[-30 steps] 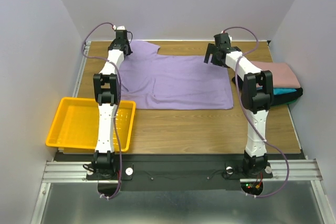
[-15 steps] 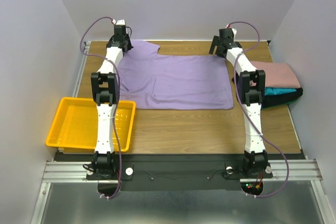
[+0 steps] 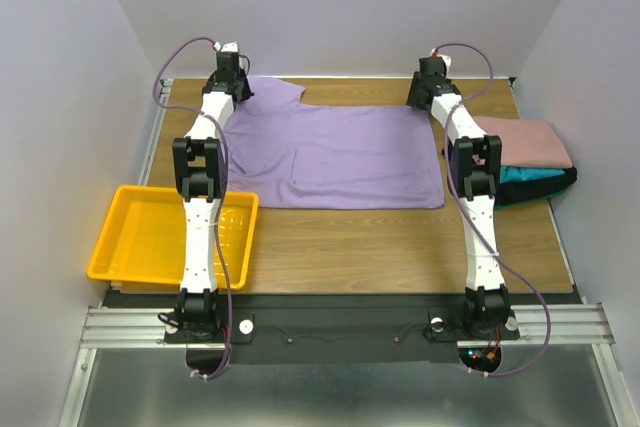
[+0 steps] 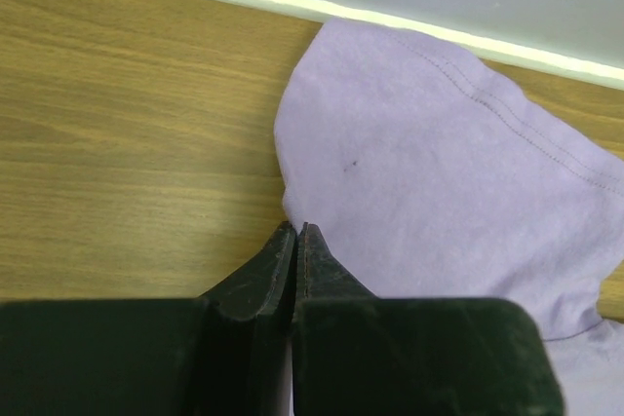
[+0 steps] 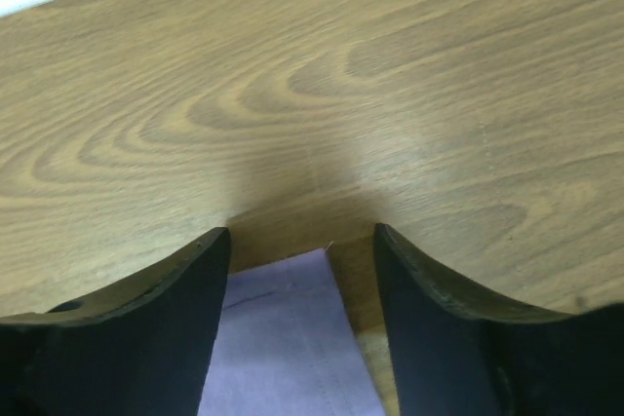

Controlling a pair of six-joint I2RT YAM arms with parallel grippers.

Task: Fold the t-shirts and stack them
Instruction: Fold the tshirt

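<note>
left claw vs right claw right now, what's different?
Left claw is shut, tips together at the sleeve edge of the lavender shirt; right claw is open, its fingers straddling that shirt's corner. Left claw sits at the shirt's far-left end, right claw at its far-right end. Shared: both are low over the table, at the same shirt's far side.

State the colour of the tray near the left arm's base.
The tray is yellow, best seen in the top external view.

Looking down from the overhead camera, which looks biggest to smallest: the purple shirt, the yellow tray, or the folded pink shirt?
1. lavender t-shirt, spread flat
2. yellow tray
3. folded pink t-shirt, clearly the smallest
</note>
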